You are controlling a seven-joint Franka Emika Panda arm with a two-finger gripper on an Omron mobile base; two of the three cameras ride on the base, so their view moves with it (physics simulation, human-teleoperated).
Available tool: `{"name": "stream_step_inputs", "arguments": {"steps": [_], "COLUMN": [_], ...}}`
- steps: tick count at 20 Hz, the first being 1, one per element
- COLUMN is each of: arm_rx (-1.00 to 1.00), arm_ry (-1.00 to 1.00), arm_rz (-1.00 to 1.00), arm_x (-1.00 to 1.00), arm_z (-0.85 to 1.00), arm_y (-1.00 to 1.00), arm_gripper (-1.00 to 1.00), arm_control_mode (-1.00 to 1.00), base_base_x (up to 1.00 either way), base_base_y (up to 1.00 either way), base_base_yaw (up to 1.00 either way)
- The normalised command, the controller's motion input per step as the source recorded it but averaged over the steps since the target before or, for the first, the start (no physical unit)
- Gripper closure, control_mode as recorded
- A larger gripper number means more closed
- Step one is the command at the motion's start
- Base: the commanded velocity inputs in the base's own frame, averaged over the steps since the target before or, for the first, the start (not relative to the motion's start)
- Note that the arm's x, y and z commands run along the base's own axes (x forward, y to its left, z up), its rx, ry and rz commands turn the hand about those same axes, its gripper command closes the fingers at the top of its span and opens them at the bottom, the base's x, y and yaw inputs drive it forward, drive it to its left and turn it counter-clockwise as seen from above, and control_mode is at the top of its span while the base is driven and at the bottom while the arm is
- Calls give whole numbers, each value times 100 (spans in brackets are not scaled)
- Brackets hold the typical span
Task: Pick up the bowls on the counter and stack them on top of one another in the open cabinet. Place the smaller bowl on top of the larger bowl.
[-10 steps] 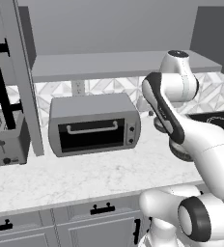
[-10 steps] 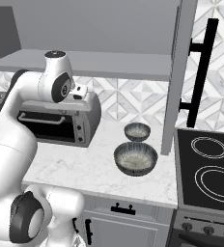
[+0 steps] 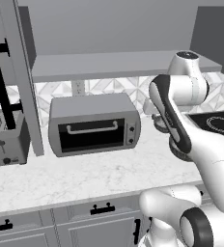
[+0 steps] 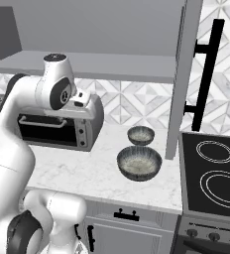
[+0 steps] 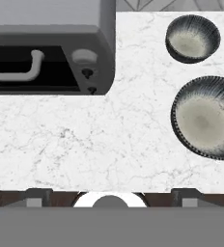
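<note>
Wide open at the end effector (image 5: 109,192), tips far apart, nothing held. Hanging high above the bench (image 4: 77,168), next to the toaster oven (image 4: 62,126).

Both bowls down on the bench, off to one side of the end effector, not under it. Larger bowl (image 4: 139,162) near the front edge, smaller bowl (image 4: 141,135) just behind it, close to the wall. Close together, maybe not quite touching. Nothing yet on the shelf of the open cabinet (image 4: 112,67).

Could go wrong in a few ways:

- Picking the smaller bowl first. Then the wrong one at the bottom, and no good stack.
- Coming down in the middle of a bowl. Nothing to pinch there. Better to close on the rim, one tip inside and one outside.
- Bumping one bowl while reaching for the other, since so little room between them. Could push the larger bowl toward the front edge and off.
- Grabbing only a thin bit of rim. Could let the round, smooth side slip and tip on the way up.
- Hitting the cabinet door (image 4: 186,74) or the shelf edge while lifting. Right beside the bowls, that door, and standing open.
- Catching the toaster oven with the arm while swinging over.
</note>
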Motion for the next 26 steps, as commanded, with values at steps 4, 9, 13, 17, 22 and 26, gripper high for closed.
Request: {"name": "stream_step_inputs", "arguments": {"steps": [4, 9, 13, 17, 22, 26], "arm_rx": [0, 0, 5, 5, 21, 16], "arm_ry": [0, 0, 0, -1, 0, 0], "arm_rz": [-31, -42, -46, -40, -25, -22], "arm_x": [-55, -40, -18, -10, -31, 0], "arm_z": [-11, -14, -22, -17, -14, -42], "arm_y": [-38, -41, -40, -56, -87, -47], "arm_gripper": [-100, -100, -100, -100, -100, -100], "arm_control_mode": [-100, -100, -100, -100, -100, -100], "base_base_x": [0, 0, 0, 0, 0, 0], "base_base_y": [0, 0, 0, 0, 0, 0], "base_base_yaw": [0, 0, 0, 0, 0, 0]}}
